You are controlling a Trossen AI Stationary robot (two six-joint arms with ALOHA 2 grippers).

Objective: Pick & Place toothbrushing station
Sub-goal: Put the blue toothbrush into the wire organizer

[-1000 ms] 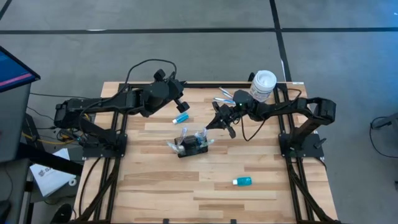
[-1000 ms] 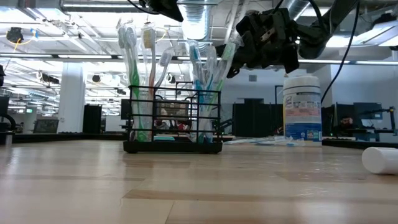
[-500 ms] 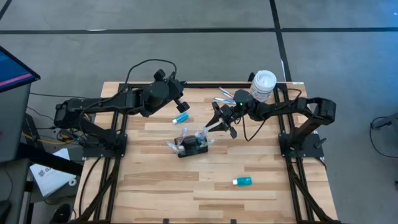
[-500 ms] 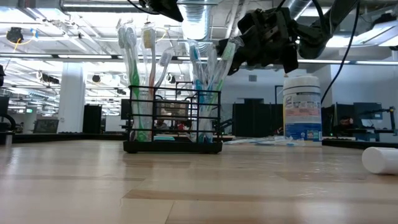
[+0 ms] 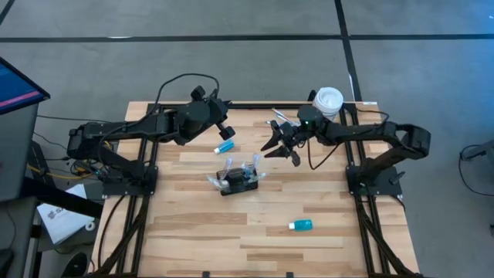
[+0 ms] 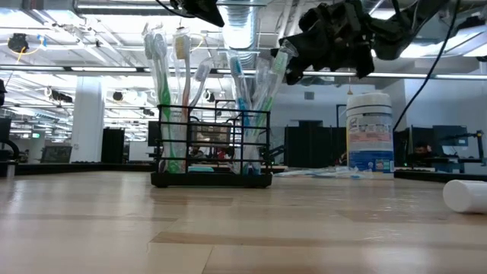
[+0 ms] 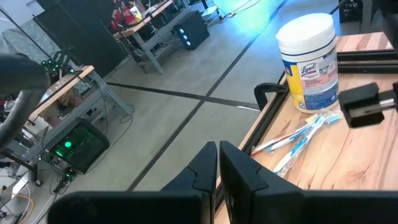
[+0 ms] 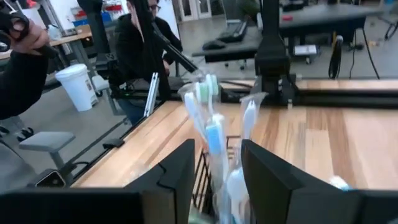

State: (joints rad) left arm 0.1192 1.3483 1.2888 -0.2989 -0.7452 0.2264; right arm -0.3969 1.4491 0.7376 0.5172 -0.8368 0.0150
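Observation:
The toothbrushing station, a small black wire-mesh holder, rests on its base at the middle of the table. Several toothbrushes stand in it, and their heads also show in the right wrist view. My right gripper hangs open above the table, up and to the far right of the holder. Its fingers point at the brushes with nothing between them. My left gripper is shut and raised over the far left part of the table, holding nothing.
A white canister stands at the far right edge, with loose toothbrushes beside it. One small blue tube lies behind the holder and another near the front. People sit beyond the table.
My right gripper has opened, letting go of a toothbrush that now leans in the holder. It has then risen and drawn back toward the table's far right. The holder has not moved.

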